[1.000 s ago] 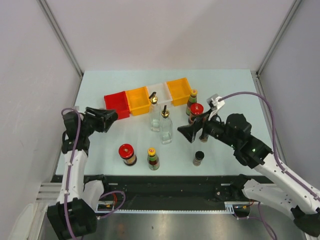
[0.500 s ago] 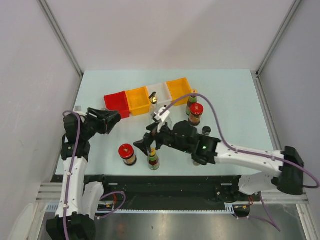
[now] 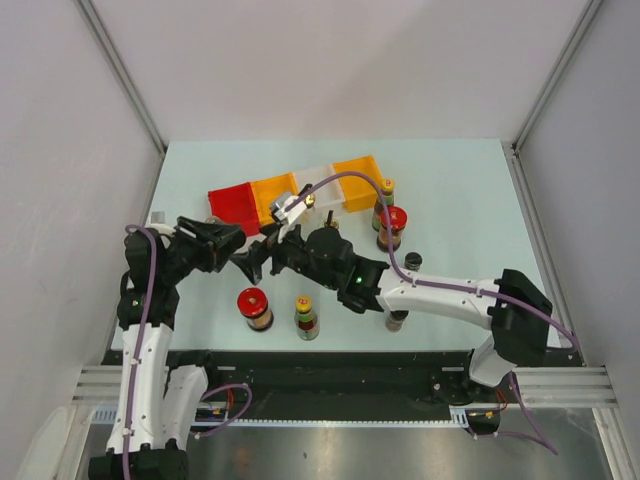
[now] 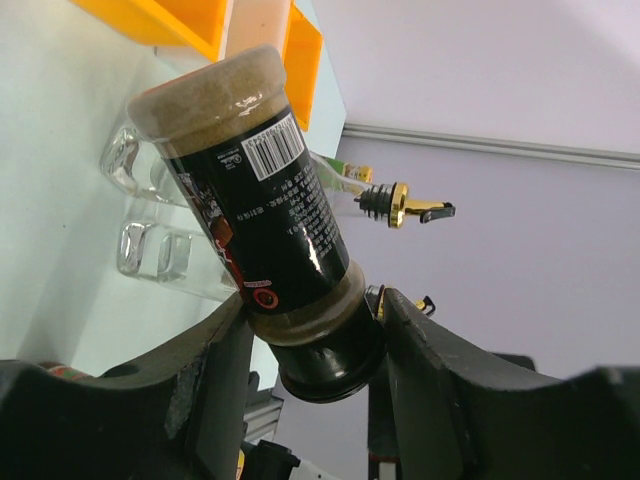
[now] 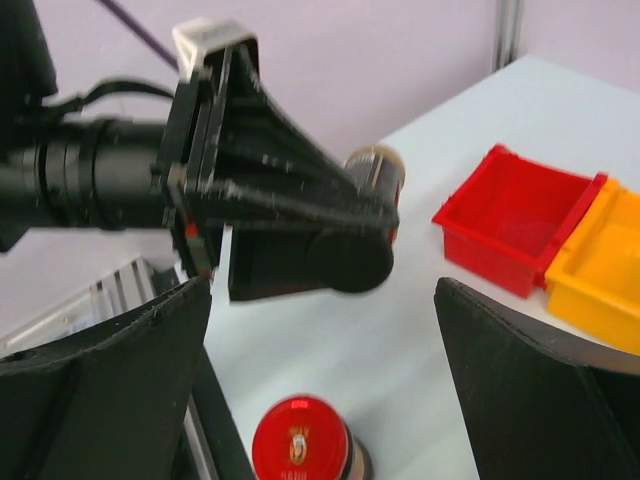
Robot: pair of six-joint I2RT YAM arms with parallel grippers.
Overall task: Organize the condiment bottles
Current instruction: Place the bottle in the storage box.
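My left gripper [image 3: 226, 241] is shut on the black cap of a dark shaker [image 4: 255, 215] and holds it tilted above the table; the shaker's cap [image 5: 346, 259] also shows in the right wrist view. My right gripper [image 3: 254, 263] is open and empty, reaching across to just right of the left gripper, with its fingers [image 5: 100, 380] wide apart. Below it stand a red-lidded jar [image 3: 253, 305] and a green/yellow-capped sauce bottle [image 3: 306, 315]. A glass bottle's gold spout [image 3: 309, 198] shows behind the right arm. Another red-lidded jar [image 3: 392, 225], a sauce bottle [image 3: 385, 196] and a black-capped shaker [image 3: 412, 261] stand right.
A row of bins lies at the back: red [image 3: 232, 205], orange [image 3: 274, 197], white [image 3: 322, 180], orange [image 3: 358, 181]. The right arm [image 3: 430, 292] lies across the middle of the table, half hiding a shaker [image 3: 397, 320] near the front edge.
My right arm has swung from the right side across to the left, and its open gripper now faces the left gripper. The left gripper has kept the shaker and barely moved.
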